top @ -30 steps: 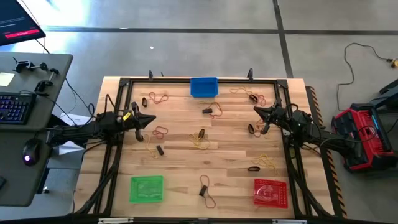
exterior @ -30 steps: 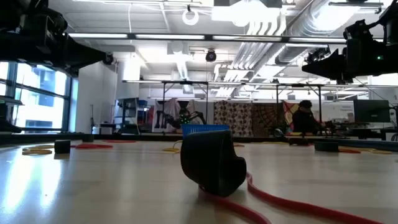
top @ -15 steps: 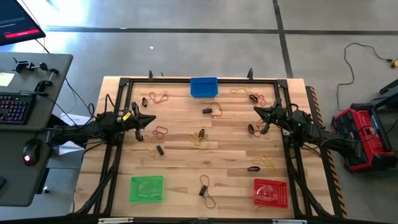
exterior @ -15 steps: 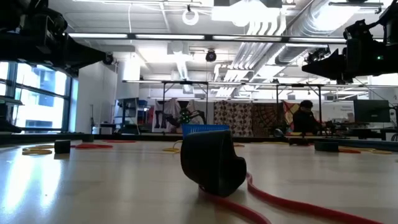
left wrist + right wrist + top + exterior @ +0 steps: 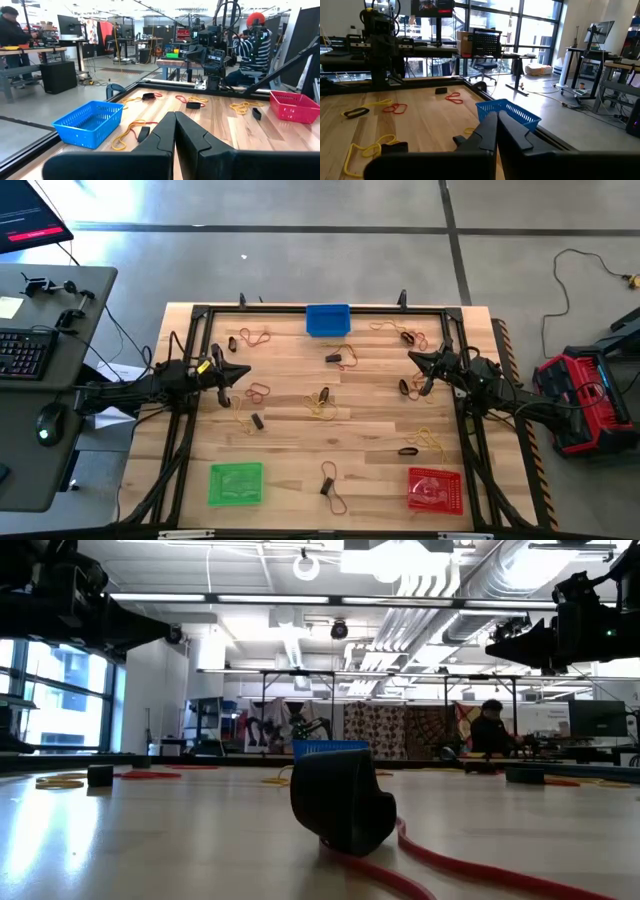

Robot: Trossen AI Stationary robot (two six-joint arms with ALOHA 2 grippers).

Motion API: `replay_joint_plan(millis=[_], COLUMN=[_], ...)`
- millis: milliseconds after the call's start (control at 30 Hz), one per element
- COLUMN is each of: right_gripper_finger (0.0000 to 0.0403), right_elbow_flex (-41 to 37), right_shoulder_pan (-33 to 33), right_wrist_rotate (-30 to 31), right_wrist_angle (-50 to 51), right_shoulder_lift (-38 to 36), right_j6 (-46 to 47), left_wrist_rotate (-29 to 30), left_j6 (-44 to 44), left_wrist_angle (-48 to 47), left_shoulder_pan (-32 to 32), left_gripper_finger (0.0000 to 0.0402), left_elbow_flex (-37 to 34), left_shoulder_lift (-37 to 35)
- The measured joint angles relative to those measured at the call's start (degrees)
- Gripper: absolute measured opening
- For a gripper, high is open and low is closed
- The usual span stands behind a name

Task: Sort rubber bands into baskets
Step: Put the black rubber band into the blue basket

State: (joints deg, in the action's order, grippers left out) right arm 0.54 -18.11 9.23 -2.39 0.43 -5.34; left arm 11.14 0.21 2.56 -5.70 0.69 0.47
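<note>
L gripper point(image 5: 236, 373) hung over the table's point(image 5: 370, 445) left side, fingers point(image 5: 165, 135) pressed together w/ nothing between them. R gripper point(image 5: 413, 359) sat over the right side, also closed & empty; its fingers point(image 5: 492, 131) met in a tight seam in the right wrist view. The two grippers faced each other across the board, well apart.

Baskets: blue point(image 5: 327, 319) at the far edge, mid-table; green point(image 5: 236, 484) at near left corner; red point(image 5: 436, 489) at near right corner. Whether anything lay in them, couldn't tell.

Bands point(image 5: 323, 406) lay scattered over the wood, loose, yellow, reddish & black mixed. One cluster near table centre, another just by the blue basket point(image 5: 344, 357), some by the L gripper point(image 5: 259, 392), some by the R point(image 5: 408, 387), a few at far left point(image 5: 255, 337) & far right point(image 5: 404, 333). More between the green & red baskets point(image 5: 330, 488), plus yellow & black ones above the red point(image 5: 425, 442).

Low view: a black band point(image 5: 343, 798) close up on a red one point(image 5: 470, 870), blue basket behind.

Person point(image 5: 489, 728) seated in the room beyond the table.
</note>
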Motion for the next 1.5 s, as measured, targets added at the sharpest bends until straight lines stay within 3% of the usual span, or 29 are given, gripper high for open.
replay_joint_plan(millis=[333,467,667,1033,1300,1500], right_gripper_finger=[0.0,0.0,0.0,0.0,0.0,0.0], right_elbow_flex=[0.0,0.0,0.0,0.0,0.0,0.0], right_shoulder_pan=[0.0,0.0,0.0,0.0,0.0,0.0], right_wrist_rotate=[0.0,0.0,0.0,0.0,0.0,0.0], right_wrist_angle=[0.0,0.0,0.0,0.0,0.0,0.0], right_shoulder_lift=[0.0,0.0,0.0,0.0,0.0,0.0], right_j6=[0.0,0.0,0.0,0.0,0.0,0.0], left_wrist_rotate=[-0.4,3.3,3.1,4.9,6.1,-1.2], left_j6=[0.0,0.0,-1.6,-14.9,-13.6,-15.1], left_wrist_angle=[0.8,1.2,1.1,10.1,5.0,-0.7], left_shoulder_pan=[0.0,0.0,0.0,0.1,1.0,1.0], left_gripper_finger=[0.0001,0.0001,0.0001,0.0001,0.0,0.0], left_elbow_flex=[0.0,0.0,0.0,0.3,12.2,23.2], left_shoulder_lift=[0.0,0.0,0.0,1.8,12.9,25.7])
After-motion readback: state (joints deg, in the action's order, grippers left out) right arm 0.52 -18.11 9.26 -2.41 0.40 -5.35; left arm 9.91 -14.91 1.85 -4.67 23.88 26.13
